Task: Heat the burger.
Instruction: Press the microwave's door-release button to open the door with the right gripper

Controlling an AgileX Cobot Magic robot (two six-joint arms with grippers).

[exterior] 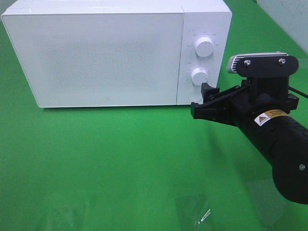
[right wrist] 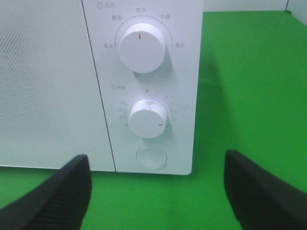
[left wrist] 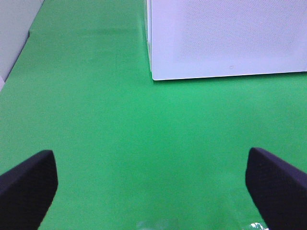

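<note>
right claw, left claw both wide, empty. round white timer knob on boxy white microwave sits right claw's 11 o'clock, so centre up before pinching

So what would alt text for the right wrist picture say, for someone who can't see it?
The control panel of a white microwave fills the view: an upper knob, a lower knob and a round button below, beside the closed door. The right hand, empty, holds its two black fingers wide apart in front of it, over a green tabletop.
</note>
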